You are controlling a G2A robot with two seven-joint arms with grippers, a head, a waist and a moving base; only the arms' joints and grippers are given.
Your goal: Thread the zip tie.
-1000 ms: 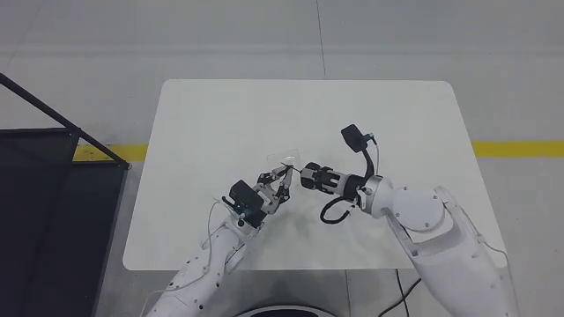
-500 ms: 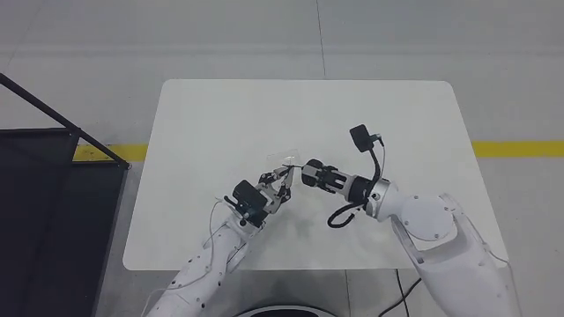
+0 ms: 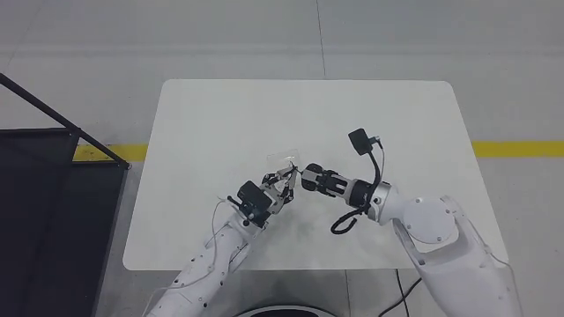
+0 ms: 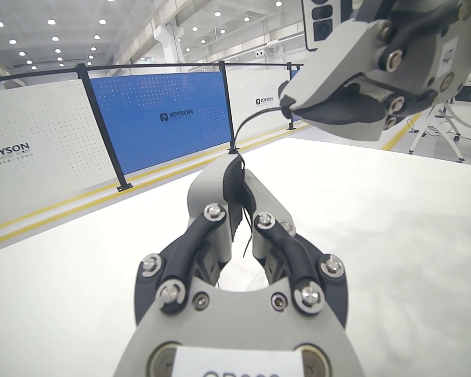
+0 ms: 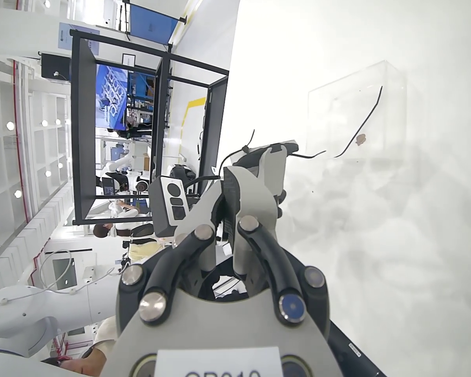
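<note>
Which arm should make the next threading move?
Probably right: the right end effector pinches one end of the zip tie, close to the left end effector, which clamps the rest.

In the top view's middle, the left gripper [image 3: 282, 179] sits left of the right gripper [image 3: 305, 176], zip tie [image 4: 251, 118] between them, clear box [image 3: 285, 155] just above, on the table [image 3: 397, 123]

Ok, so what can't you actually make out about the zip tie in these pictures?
- Left wrist view: one end of the zip tie is hidden inside the tips of the right gripper.
- Top view: the tie is too small to tell whether it is threaded.
- Right wrist view: the brown speck on or in the clear box is too small to identify.
</note>
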